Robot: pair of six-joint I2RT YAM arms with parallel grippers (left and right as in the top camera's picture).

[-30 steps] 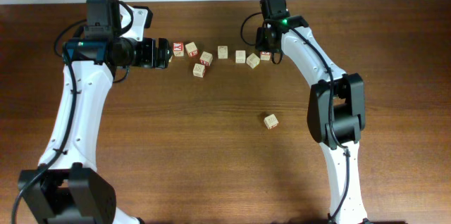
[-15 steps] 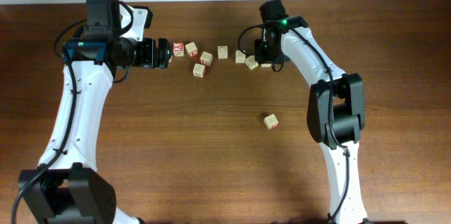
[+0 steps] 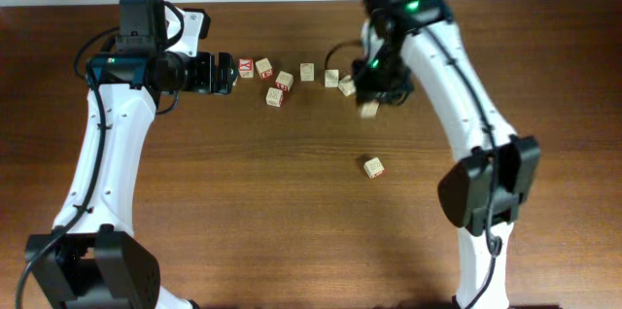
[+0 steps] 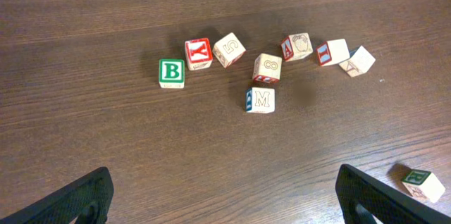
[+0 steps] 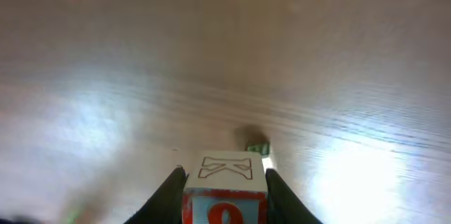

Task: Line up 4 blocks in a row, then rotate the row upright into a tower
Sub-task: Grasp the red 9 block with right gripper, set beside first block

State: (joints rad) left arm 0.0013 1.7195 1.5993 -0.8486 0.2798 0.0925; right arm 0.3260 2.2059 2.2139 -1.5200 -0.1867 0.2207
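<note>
One cube [image 5: 225, 170], K on top and red 9 on its side, sits clamped in the right gripper [image 5: 225, 185], clear of the table [image 3: 243, 202]. Left gripper [image 4: 236, 199] gapes wide near the B cube [image 4: 170, 72].

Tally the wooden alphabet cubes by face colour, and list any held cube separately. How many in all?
Small wooden cube with a green B face: 1
Wooden cube with a red Y face: 1
Pale-topped wooden cubes on the table: 7
Wooden cube with a red 9 face, in the right gripper: 1
Total: 10
</note>
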